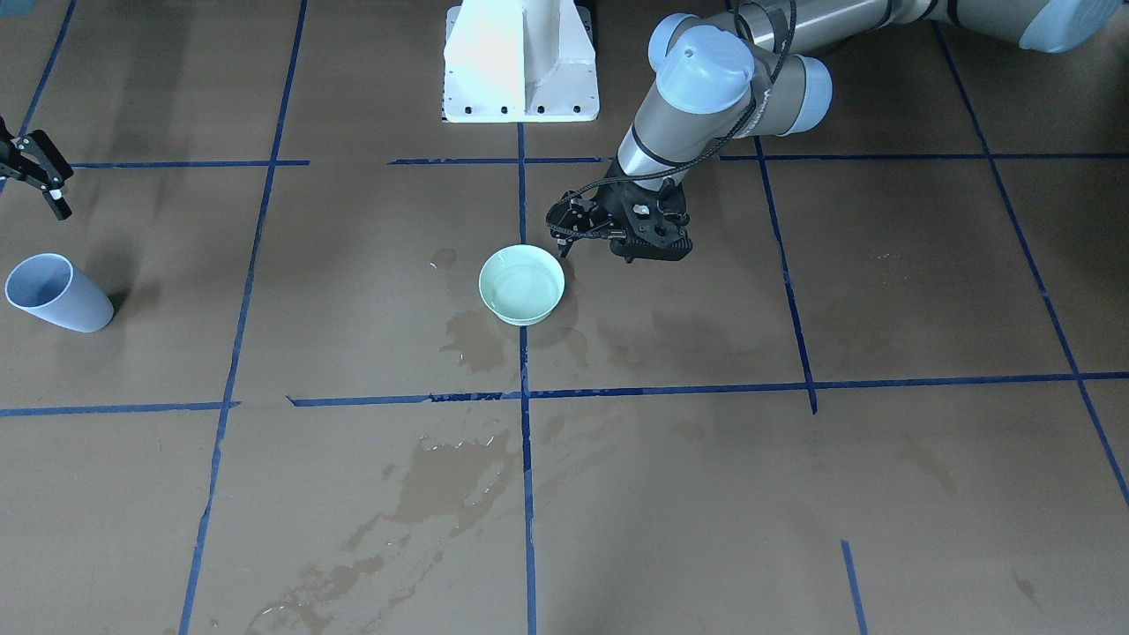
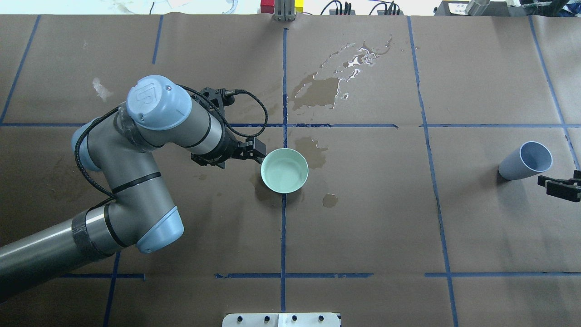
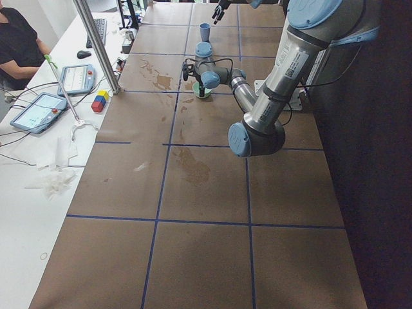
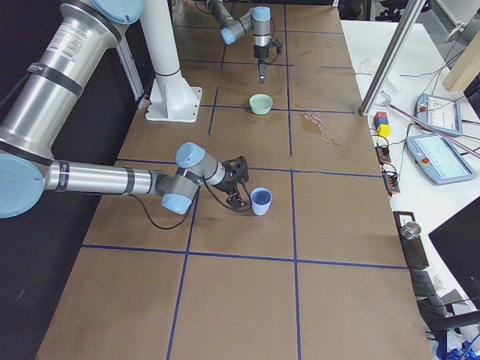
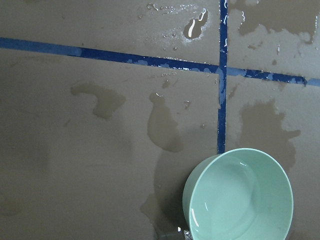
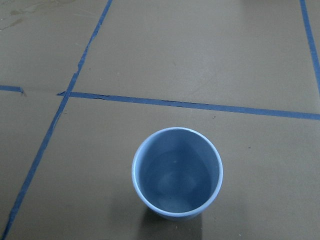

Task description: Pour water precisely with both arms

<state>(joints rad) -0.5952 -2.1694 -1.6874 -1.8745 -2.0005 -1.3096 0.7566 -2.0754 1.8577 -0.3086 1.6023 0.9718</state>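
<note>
Mostly, wet patches [image 2: 317, 91] across blue-taped brown paper [image 2: 490, 81]; right claw [image 2: 544, 185] spread beside the cup [image 2: 526, 161], left claw [image 2: 258, 153] open beside the bowl.

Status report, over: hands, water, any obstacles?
Left hand open beside mint bowl. Right hand open beside blue cup, not holding. Water puddles on table around bowl.
</note>
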